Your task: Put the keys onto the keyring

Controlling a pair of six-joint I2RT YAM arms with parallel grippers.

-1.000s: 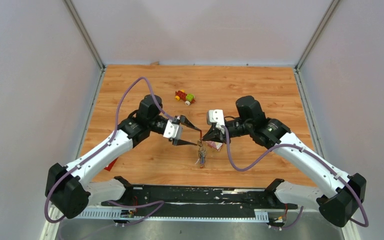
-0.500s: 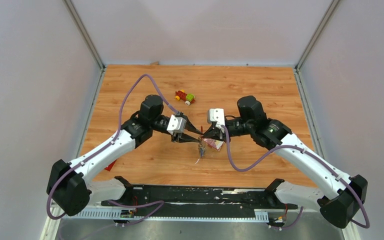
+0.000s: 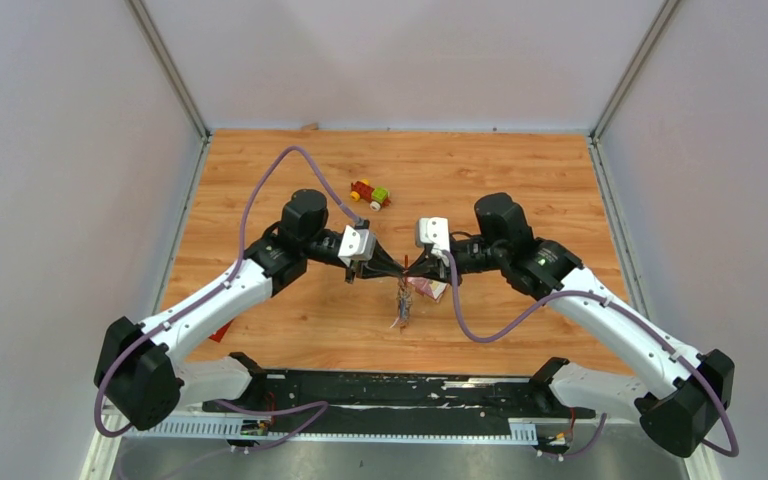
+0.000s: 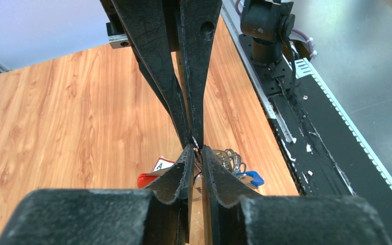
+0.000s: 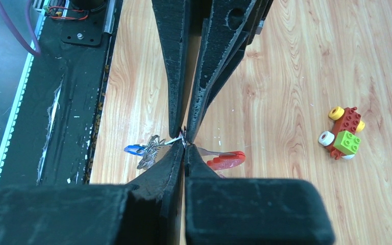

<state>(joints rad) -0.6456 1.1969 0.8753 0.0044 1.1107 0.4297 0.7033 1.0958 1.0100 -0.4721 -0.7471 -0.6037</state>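
The keyring (image 3: 401, 285) hangs in the air over the middle of the table, pinched from both sides. My left gripper (image 3: 398, 267) reaches in from the left, its jaws narrowed onto the thin metal ring. My right gripper (image 3: 411, 268) meets it tip to tip from the right, shut on the same ring. In the left wrist view my left gripper (image 4: 196, 149) touches the other arm's tips. Below dangle a bunch of silver keys (image 5: 152, 148), one with a blue head (image 5: 132, 149), and a red fob (image 5: 227, 159). My right gripper (image 5: 185, 146) shows no gap.
A red-yellow-green toy car (image 3: 370, 194) stands behind the grippers. A pink foil packet (image 3: 428, 289) lies on the wood just right of the hanging bunch. A small red thing (image 3: 222, 330) peeks out under the left arm. The black base rail (image 3: 400, 392) runs along the near edge.
My left gripper has stayed beside the right gripper and its wide-open jaws have closed onto the ring. The right arm has hardly moved.
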